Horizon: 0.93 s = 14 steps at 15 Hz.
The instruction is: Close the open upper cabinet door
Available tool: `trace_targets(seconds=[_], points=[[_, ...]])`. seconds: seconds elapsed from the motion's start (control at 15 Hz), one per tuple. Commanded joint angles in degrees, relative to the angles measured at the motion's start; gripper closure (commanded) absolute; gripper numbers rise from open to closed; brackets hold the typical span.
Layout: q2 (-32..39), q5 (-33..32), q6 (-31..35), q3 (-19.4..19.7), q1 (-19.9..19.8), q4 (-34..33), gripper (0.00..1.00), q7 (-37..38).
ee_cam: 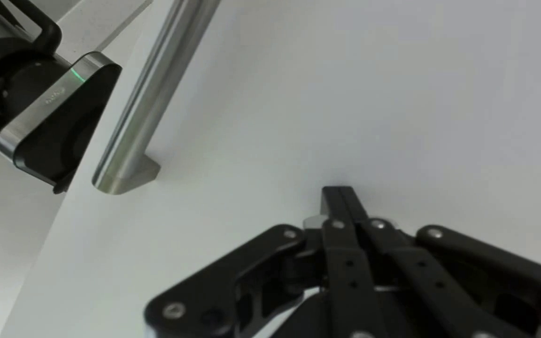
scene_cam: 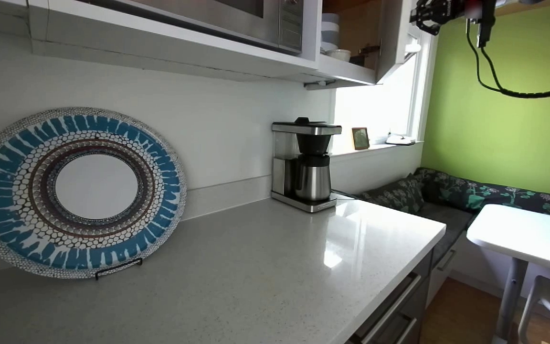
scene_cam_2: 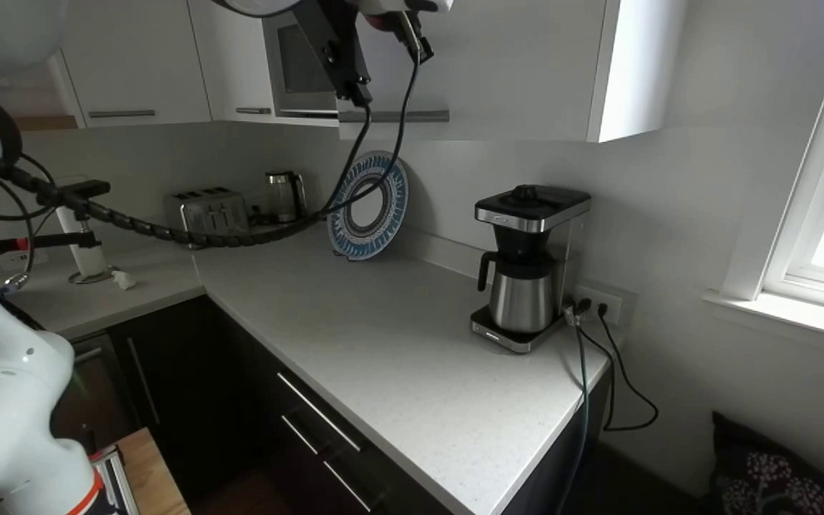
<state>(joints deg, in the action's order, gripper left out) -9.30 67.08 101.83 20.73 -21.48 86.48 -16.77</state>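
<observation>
The upper cabinet door is a flat white panel that stands open in an exterior view (scene_cam: pixel 392 40), with the brown wood inside (scene_cam: pixel 358 24) showing behind it. Its outer face shows in an exterior view (scene_cam_2: pixel 519 68) and fills most of the wrist view (ee_cam: pixel 261 122). A silver bar handle (ee_cam: pixel 158 98) is on that face. My gripper (ee_cam: pixel 341 190) has its fingers together with nothing between them. Its tips point at the outer face, at or very near the surface; I cannot tell if they touch. The gripper also shows beside the door in an exterior view (scene_cam: pixel 416 18).
A microwave (scene_cam: pixel 265 28) sits left of the open cabinet, which holds bowls (scene_cam: pixel 338 54). Below, a coffee maker (scene_cam_2: pixel 523 286) and a large patterned plate (scene_cam: pixel 160 157) stand on the counter (scene_cam: pixel 256 267). A cable (scene_cam_2: pixel 226 239) hangs from the arm. A window (scene_cam: pixel 375 110) is behind the door.
</observation>
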Motion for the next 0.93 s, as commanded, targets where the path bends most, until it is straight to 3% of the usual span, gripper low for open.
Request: trace_targets(seconds=[0.0, 0.13, 0.2, 0.4, 0.87], points=[[-3.2, -3.2, 5.9, -3.0, 3.5, 5.5, 1.00, -0.7], [-3.8, -6.4, 5.6, -3.7, 4.2, 6.2, 0.98, -0.4], [-4.4, -9.6, 5.4, -3.6, 4.0, 6.6, 0.74, -1.6], [-7.9, -16.6, 5.8, -3.1, 3.5, 8.4, 0.64, -1.1], [-18.3, -29.6, 4.8, -1.2, 3.8, 13.9, 0.12, -0.7]])
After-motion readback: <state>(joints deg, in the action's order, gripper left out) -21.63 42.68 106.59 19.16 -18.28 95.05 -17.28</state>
